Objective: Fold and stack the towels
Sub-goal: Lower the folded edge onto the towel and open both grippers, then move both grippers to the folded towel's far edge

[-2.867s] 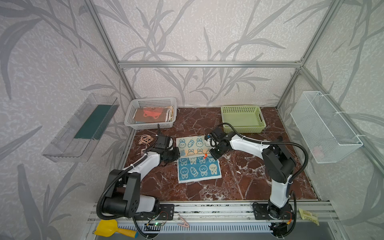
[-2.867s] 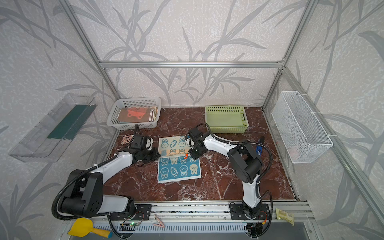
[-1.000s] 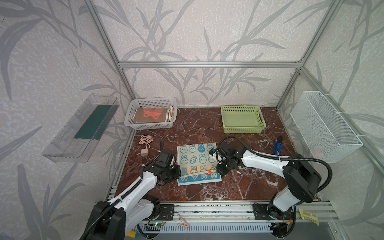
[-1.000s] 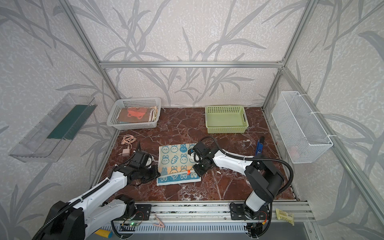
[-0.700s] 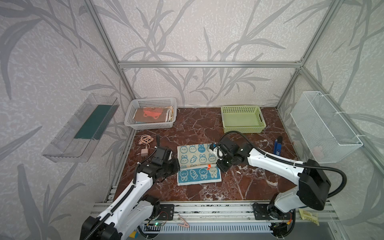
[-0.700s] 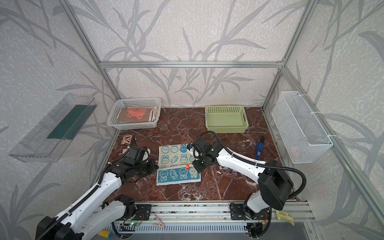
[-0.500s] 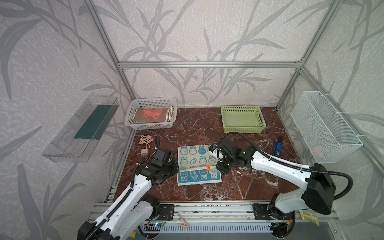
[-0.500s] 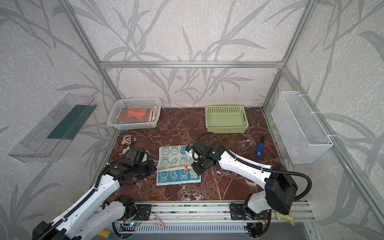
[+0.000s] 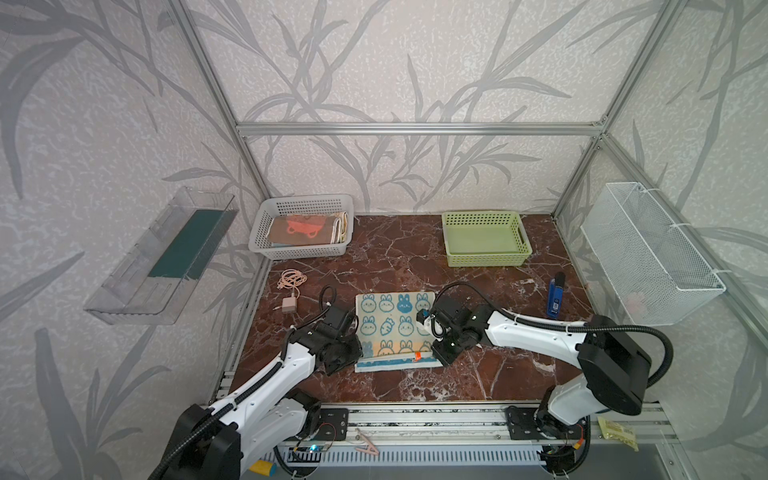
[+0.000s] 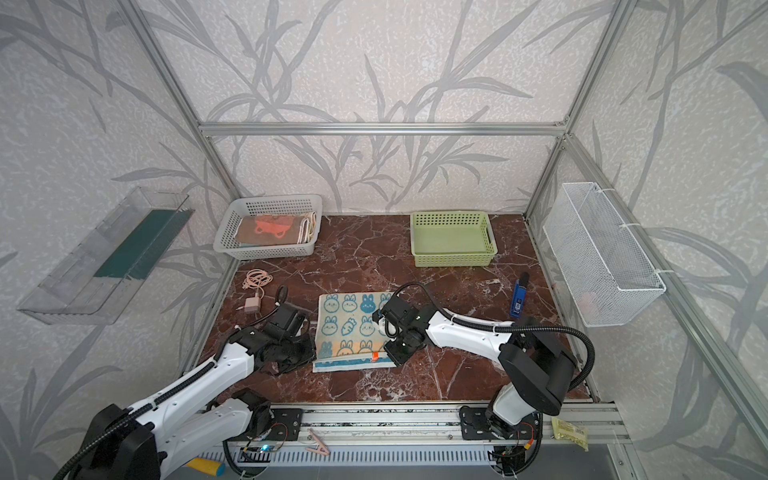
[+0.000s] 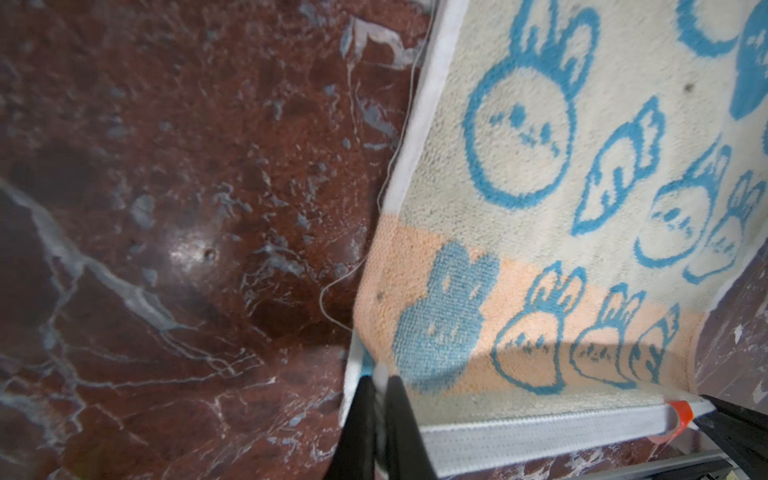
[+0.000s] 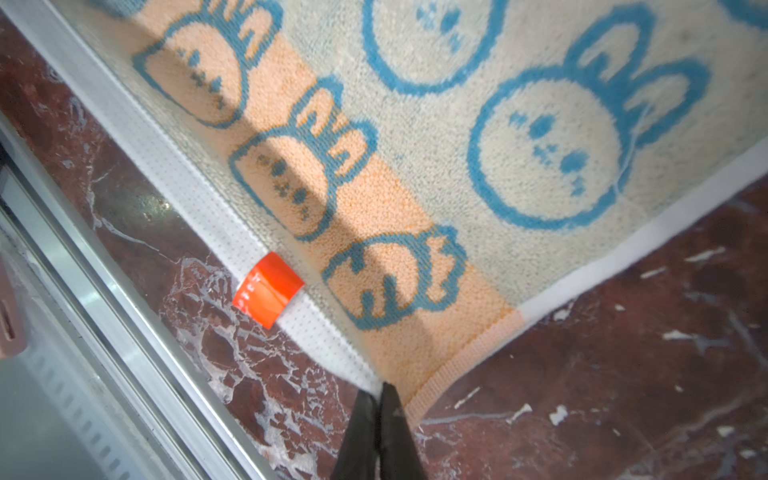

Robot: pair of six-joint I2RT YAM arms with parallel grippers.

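Note:
A cream towel with blue bunnies (image 9: 395, 328) (image 10: 353, 328) lies folded in the middle of the marble table, with a thin blue strip showing along its near edge. My left gripper (image 9: 359, 361) (image 10: 312, 358) (image 11: 380, 380) is shut on the upper layer's near left corner. My right gripper (image 9: 436, 358) (image 10: 392, 356) (image 12: 376, 392) pinches the near right corner, close to an orange tag (image 12: 268, 289). More folded towels (image 9: 301, 228), the top one brown with red, lie in the white basket (image 9: 305, 201) at the back left.
A green basket (image 9: 482, 215) stands at the back right. A charger with cable (image 9: 291, 291) lies left of the towel and a blue object (image 9: 555, 297) far right. A wire basket (image 9: 648, 249) and a clear shelf (image 9: 166, 257) hang on the side walls.
Both grippers have drawn the towel's upper layer toward the near edge, covering most of the blue underside that showed half a second ago.

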